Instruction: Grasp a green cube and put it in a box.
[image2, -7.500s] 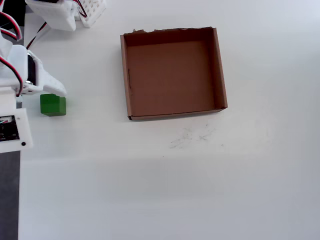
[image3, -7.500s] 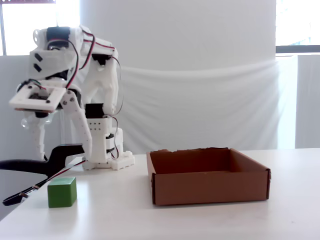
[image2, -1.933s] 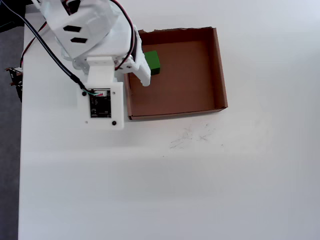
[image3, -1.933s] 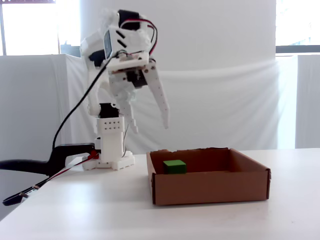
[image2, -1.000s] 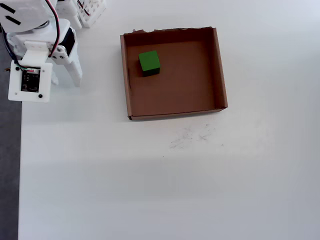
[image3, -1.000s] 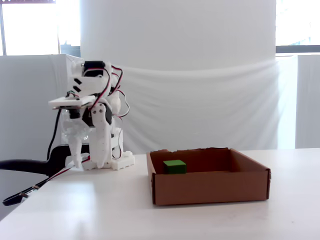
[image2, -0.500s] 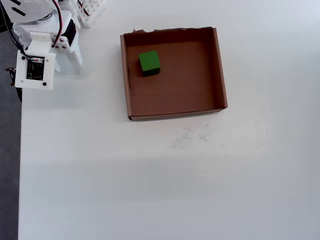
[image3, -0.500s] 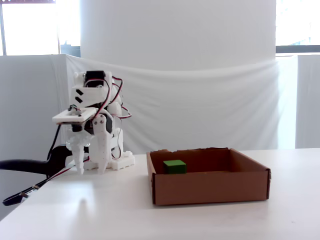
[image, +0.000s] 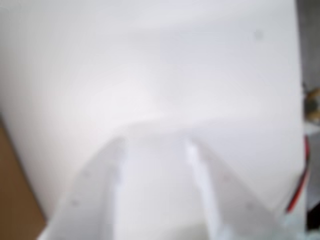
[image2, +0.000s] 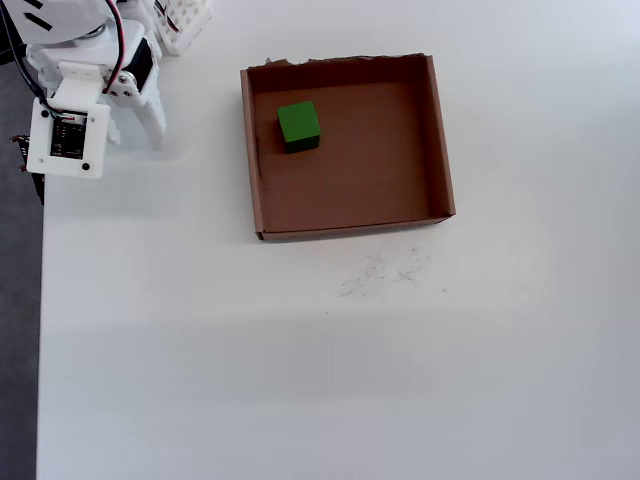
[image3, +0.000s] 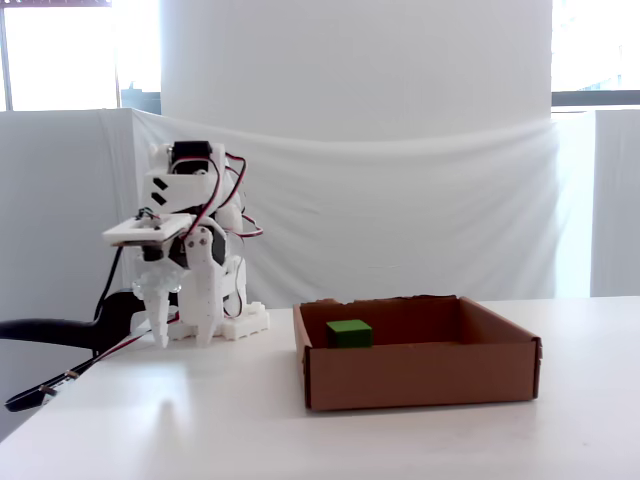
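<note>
The green cube (image2: 298, 124) lies flat on the floor of the box (image2: 441, 140), in its back left part in the overhead view; in the fixed view the green cube (image3: 349, 333) shows just above the front wall of the box (image3: 420, 376). My gripper (image2: 133, 136) hangs well left of the box, fingers pointing down close over the white table, apart from the cube. In the fixed view the gripper (image3: 182, 340) stands open. The blurred wrist view shows the gripper (image: 155, 145) with only bare table between its fingers, and a brown strip of the box (image: 12, 200) at the left edge.
The arm's white base (image3: 236, 321) stands behind the gripper at the table's back left. A black clamp and cable (image3: 50, 335) lie at the left edge. The table's left edge (image2: 40, 300) runs close to the gripper. Faint pencil marks (image2: 380, 270) lie before the box.
The cube, once on the table at the left, was carried into the box and let go. The arm swung back left and lowered; over the last half second it hardly moved.
</note>
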